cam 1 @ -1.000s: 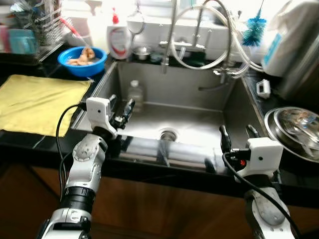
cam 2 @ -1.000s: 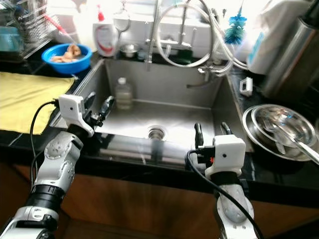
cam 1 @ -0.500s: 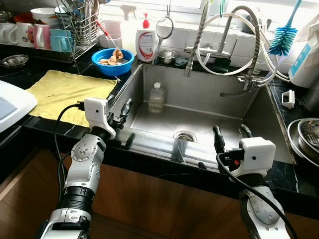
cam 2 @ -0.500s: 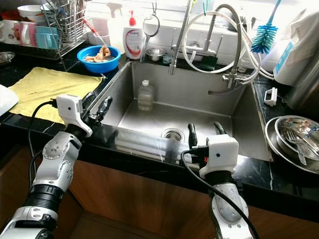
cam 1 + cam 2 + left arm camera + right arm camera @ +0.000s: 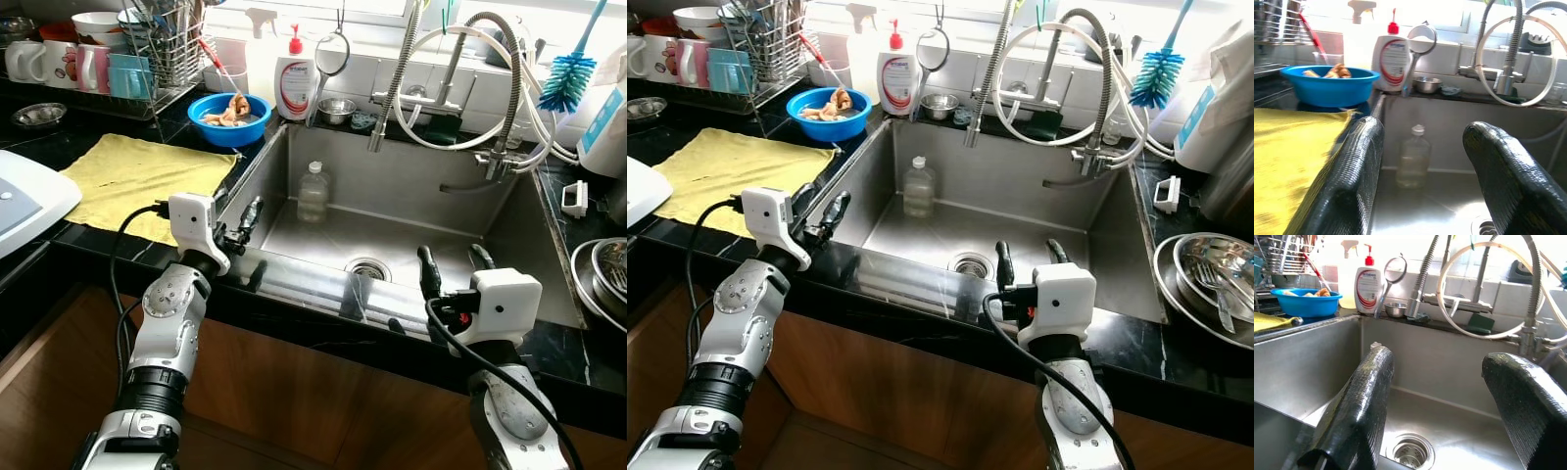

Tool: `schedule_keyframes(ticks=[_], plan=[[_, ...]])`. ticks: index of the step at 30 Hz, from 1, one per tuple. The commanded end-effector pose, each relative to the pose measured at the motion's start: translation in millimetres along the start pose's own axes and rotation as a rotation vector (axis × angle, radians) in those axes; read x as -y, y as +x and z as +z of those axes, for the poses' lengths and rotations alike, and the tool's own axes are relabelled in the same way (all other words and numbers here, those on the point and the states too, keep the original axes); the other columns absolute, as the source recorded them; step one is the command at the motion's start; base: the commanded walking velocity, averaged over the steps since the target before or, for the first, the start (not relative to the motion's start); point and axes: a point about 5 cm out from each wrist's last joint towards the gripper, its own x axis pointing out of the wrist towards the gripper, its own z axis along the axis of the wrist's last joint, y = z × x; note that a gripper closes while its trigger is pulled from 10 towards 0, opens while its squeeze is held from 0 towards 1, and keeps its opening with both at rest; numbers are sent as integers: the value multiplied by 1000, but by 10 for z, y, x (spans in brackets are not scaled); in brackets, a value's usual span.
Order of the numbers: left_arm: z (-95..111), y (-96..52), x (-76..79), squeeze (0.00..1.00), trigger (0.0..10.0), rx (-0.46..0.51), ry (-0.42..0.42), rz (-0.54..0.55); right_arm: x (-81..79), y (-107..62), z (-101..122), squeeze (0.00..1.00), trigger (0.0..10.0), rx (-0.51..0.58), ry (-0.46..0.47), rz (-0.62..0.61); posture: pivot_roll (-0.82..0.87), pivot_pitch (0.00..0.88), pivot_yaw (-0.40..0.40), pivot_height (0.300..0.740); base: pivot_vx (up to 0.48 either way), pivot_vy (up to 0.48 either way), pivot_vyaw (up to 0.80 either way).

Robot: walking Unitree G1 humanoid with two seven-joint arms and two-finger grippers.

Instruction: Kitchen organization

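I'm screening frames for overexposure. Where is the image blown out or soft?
Left wrist view: window band behind the soap bottle is blown white, and the near black fingers are soft. Right wrist view: same white glare above the faucet. Left eye view: bright backsplash, but the sink and plastic bottle stay sharp.

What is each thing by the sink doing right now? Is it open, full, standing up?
Left pincer: open, holding nothing, at the sink's left edge.
Right pincer: open, holding nothing, at the sink's front edge.
Plastic bottle: upright in the sink, cap on.
Blue bowl: holds food scraps.
Yellow cloth: spread flat on the counter.
Soap bottle: upright, behind the sink.
Sink: no water showing.
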Motion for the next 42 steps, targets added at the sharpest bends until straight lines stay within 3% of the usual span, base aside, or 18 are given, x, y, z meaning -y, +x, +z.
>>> schedule_keyframes(ticks=[1, 30, 37, 42], plan=[[46, 3, -3, 0, 10000, 15, 15, -6, -13, 19, -13, 0, 10000, -15, 5, 0, -7, 0, -45, 740, 0, 0, -800], [66, 20, -2, 0, 10000, 18, 33, -5, -48, 42, -6, 0, 10000, -7, 11, 19, -3, 0, -46, 740, 0, 17, -800], [79, 24, 6, 0, 10000, 21, 41, -6, -38, 54, 17, 0, 10000, 2, -4, 14, -6, 0, -45, 740, 0, 0, 0], [203, 69, 29, 0, 10000, 63, 58, -12, 3, 59, 78, 0, 10000, 23, -19, 5, -8, 0, -45, 740, 0, 0, 0]])
